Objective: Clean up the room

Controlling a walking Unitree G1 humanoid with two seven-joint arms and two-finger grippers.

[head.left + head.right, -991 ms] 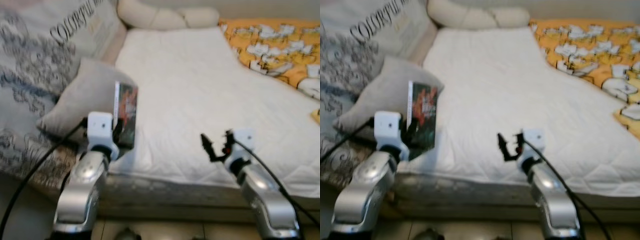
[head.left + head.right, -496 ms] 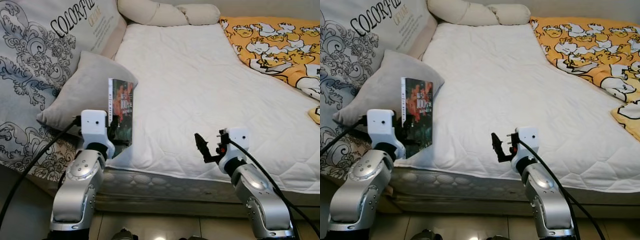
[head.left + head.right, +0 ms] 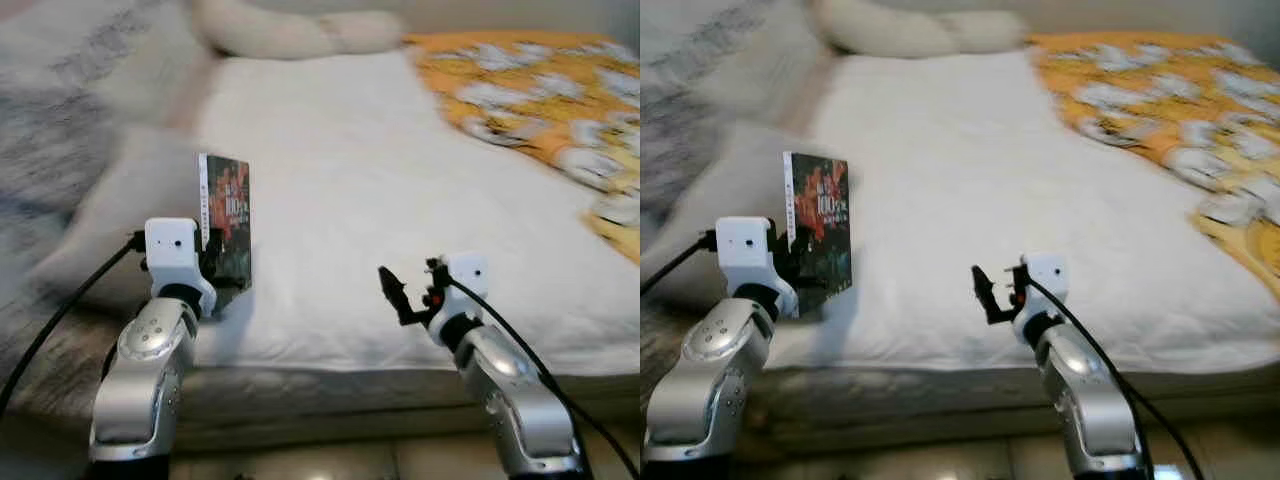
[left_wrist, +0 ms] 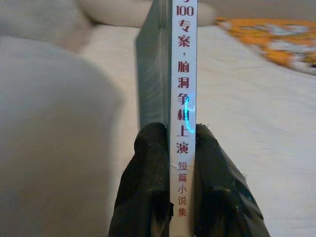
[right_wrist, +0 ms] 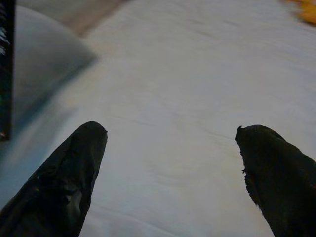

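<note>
The bed with its white quilted cover takes up most of the scene, and the head views are blurred, which suggests the robot is on the move. An orange patterned blanket lies on the far right part of the bed, cream pillows sit at its head, and a grey cushion leans at the bed's left edge.

The book stands upright above the bed's near left corner, just in front of the cushion, pinched at its lower spine by the left claw. The fingers clamp only the bottom of the spine, so most of the book rises unsupported above the hold. If the robot sways or turns sharply while walking, the book could probably pivot in the grip or slip out onto the bed or floor.

The right claw hangs over the bed's near edge with its fingers spread wide and nothing between them. Held low, it could snag the cover if the robot steps closer to the bed.
</note>
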